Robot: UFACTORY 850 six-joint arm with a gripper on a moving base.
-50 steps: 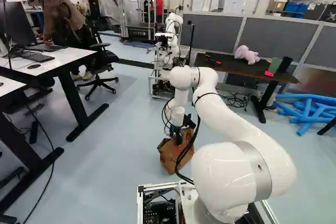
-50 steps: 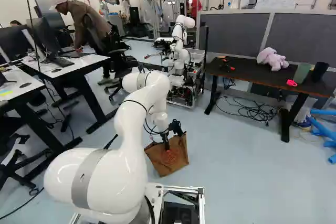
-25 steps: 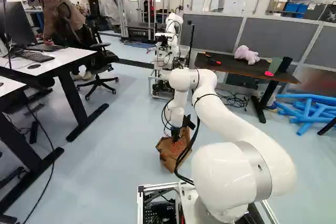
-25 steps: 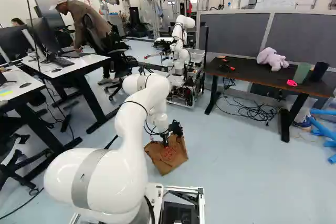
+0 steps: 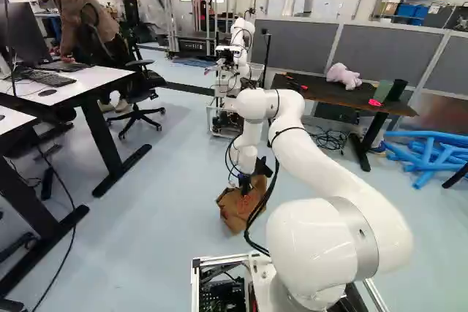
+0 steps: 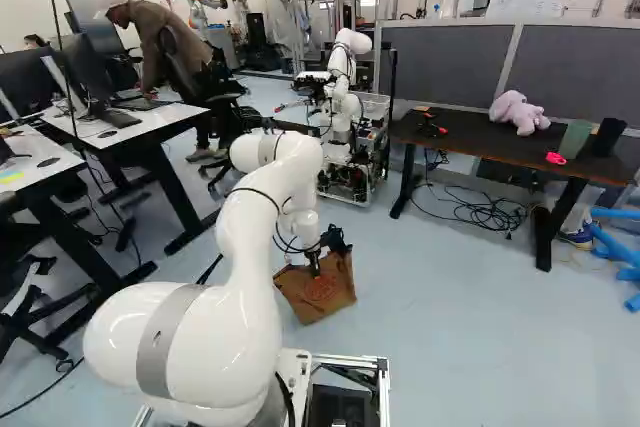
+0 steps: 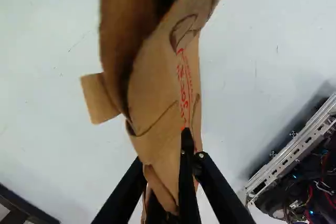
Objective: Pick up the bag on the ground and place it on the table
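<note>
Paper is what that gripper (image 6: 315, 272) has hold of: from where I stand, its two fingers pinch one wall of the brown bag (image 6: 322, 299), and the wrist view shows the crumpled paper running down between them. The bag hangs tilted just ahead of the robot's base frame (image 6: 350, 360), low at the floor (image 6: 430, 347); whether its bottom edge touches, I can't tell. Its mouth gapes ahead of the fingers, a short tan flap (image 7: 100, 98) pokes out from one side, and there's red print on the paper. The white arm (image 6: 245, 247) arches forward and reaches down to it. Well apart, at the right of the right base view, is the dark-topped table (image 6: 462, 147), carrying a pale pink plush toy (image 6: 518, 113), a green cup (image 6: 575, 139) beside a black one, a small bright pink thing (image 6: 555, 158) and some red-and-black bits near the other end. Cables (image 6: 490, 212) lie coiled loosely under it, and another white robot (image 6: 350, 87) stands by that end.
</note>
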